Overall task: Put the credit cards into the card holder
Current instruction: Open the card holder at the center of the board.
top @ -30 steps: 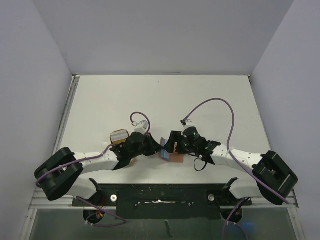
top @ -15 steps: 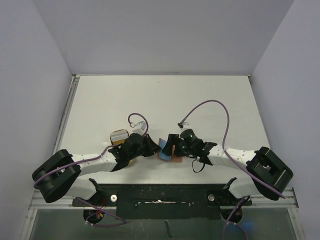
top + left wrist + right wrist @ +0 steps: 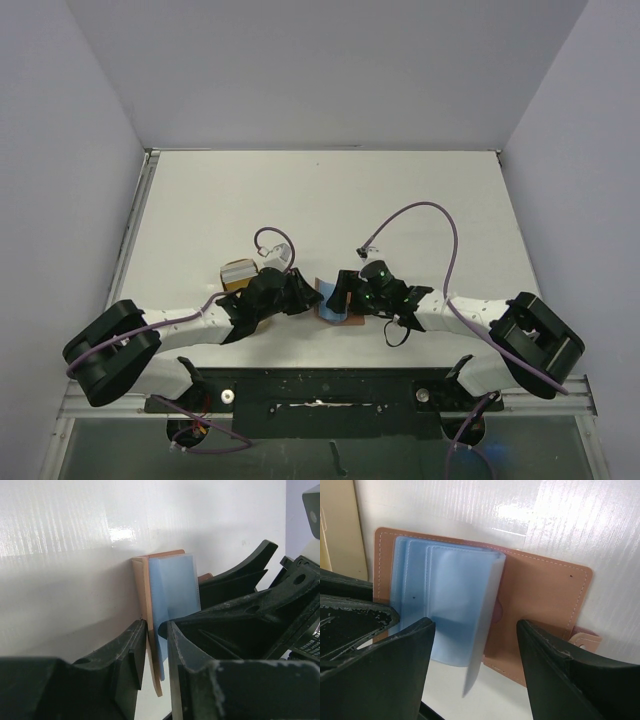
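Note:
The card holder (image 3: 332,312) lies open on the white table between both grippers, a reddish-brown cover (image 3: 540,595) with light blue plastic sleeves (image 3: 445,595) inside. My left gripper (image 3: 308,293) straddles the raised cover flap (image 3: 142,595) and a blue sleeve (image 3: 172,590). Its jaws stand narrowly apart, with a slit of table showing beside the flap. My right gripper (image 3: 343,290) hovers wide open over the holder, one sleeve page standing on edge between its fingers. A small stack that looks like credit cards (image 3: 237,272), grey-white over gold, lies by the left arm.
A pale tan object (image 3: 337,525) shows at the right wrist view's left edge. The holder's closing tab (image 3: 585,639) sticks out beside the right finger. Purple cables (image 3: 430,215) arch over both wrists. Grey walls enclose the table (image 3: 320,190) on three sides.
My left jaws have parted a little around the holder's flap. The right gripper has come down slightly over the holder, staying wide open.

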`<control>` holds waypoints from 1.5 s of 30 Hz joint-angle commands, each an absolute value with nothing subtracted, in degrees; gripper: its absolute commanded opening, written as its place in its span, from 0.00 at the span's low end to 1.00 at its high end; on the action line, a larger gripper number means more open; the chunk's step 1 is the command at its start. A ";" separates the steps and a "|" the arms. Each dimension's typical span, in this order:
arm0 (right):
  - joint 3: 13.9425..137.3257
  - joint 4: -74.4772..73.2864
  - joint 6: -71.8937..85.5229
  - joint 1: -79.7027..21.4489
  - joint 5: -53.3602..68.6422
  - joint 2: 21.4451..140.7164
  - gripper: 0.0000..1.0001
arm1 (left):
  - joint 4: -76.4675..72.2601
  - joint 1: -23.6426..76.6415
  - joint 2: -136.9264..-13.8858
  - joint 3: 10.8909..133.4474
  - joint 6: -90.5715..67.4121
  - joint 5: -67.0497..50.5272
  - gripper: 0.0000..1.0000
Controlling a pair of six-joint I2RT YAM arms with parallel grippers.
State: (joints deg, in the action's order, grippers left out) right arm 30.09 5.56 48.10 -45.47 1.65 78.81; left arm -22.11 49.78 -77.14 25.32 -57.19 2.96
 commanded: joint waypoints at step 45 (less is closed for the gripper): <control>27.07 13.71 48.91 -45.88 5.24 81.17 0.83 | -24.41 49.97 -77.67 26.83 -56.41 2.42 0.01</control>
State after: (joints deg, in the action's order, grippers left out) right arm 27.16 14.13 48.45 -45.47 5.72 79.50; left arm -22.09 49.78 -78.35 25.32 -56.42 2.98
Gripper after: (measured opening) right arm 0.838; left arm 0.080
